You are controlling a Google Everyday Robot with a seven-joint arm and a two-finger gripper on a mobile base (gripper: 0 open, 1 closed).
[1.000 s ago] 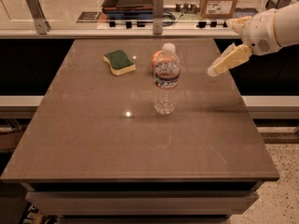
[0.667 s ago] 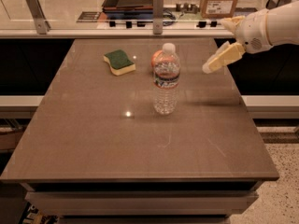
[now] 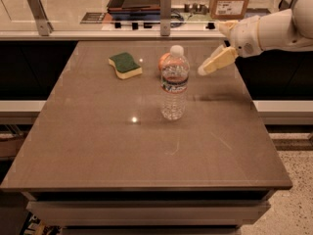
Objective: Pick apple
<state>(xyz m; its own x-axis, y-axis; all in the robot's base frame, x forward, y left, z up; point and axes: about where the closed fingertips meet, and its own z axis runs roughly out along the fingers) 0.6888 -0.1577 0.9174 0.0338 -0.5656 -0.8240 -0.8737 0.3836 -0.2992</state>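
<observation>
A brown table [image 3: 88,151], with the robot's gripper [image 3: 211,48] hovering spread open over its far right, holds a clear water bottle [image 3: 174,87], a green-and-yellow sponge [image 3: 125,65], and the apple [image 3: 163,61] half-hidden just behind the bottle.

Table [image 3: 98,131]: smooth brown top, dull sheen, small glare spot. Water bottle [image 3: 174,82]: clear glossy plastic, white cap. Apple [image 3: 164,61] behind it: smooth orange-red skin. Sponge [image 3: 125,65]: rough green top, yellow foam. Gripper [image 3: 205,68], above table's far right: pale matt plastic shell.
</observation>
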